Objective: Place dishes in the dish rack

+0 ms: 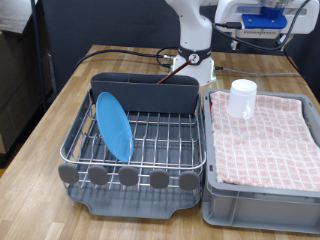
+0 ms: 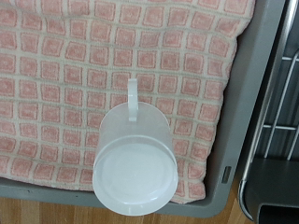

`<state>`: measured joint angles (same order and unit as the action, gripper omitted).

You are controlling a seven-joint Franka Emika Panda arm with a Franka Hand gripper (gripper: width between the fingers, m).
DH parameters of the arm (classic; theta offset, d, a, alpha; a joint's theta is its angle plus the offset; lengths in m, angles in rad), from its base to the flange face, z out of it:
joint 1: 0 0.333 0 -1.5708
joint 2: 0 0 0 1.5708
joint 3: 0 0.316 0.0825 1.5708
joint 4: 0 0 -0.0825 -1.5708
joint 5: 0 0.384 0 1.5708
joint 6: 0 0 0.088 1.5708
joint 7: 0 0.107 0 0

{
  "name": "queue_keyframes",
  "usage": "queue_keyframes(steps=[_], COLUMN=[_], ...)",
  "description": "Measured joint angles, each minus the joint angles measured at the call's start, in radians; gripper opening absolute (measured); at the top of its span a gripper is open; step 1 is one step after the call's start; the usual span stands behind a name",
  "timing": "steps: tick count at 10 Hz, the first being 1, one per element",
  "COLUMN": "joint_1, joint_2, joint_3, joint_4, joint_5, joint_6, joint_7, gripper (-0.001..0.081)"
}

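Note:
The silver wire dish rack (image 1: 150, 140) on its dark tray stands at the exterior view's left. A light-blue plate (image 1: 113, 125) stands on edge in it, near its left side. A small white cup (image 1: 242, 98) sits upside down on the pink checked cloth in the grey crate (image 1: 262, 192). In the wrist view the cup (image 2: 135, 168) shows from above with its handle, near the crate's rim (image 2: 238, 121). My gripper (image 1: 256, 45) hangs above the cup. Its fingers do not show in the wrist view. The wooden spoon's handle sticks out of the rack's grey caddy.
The crate sits right beside the rack, whose wire edge (image 2: 280, 103) shows in the wrist view. Both rest on a wooden table (image 1: 50, 120). Black cables (image 1: 120, 52) lie on the table behind the rack. My own arm shows at the back right.

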<state>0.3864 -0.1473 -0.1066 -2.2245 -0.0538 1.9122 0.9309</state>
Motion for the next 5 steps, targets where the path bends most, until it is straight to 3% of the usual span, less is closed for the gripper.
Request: queue_keyframes(steps=[5], joint_1=[0.000], joint_2=[0.104], joint_3=[0.028], joint_4=[-0.008], joint_5=[0.003], joint_6=[0.004], joint_7=[-0.004], gripper=[0.0803])
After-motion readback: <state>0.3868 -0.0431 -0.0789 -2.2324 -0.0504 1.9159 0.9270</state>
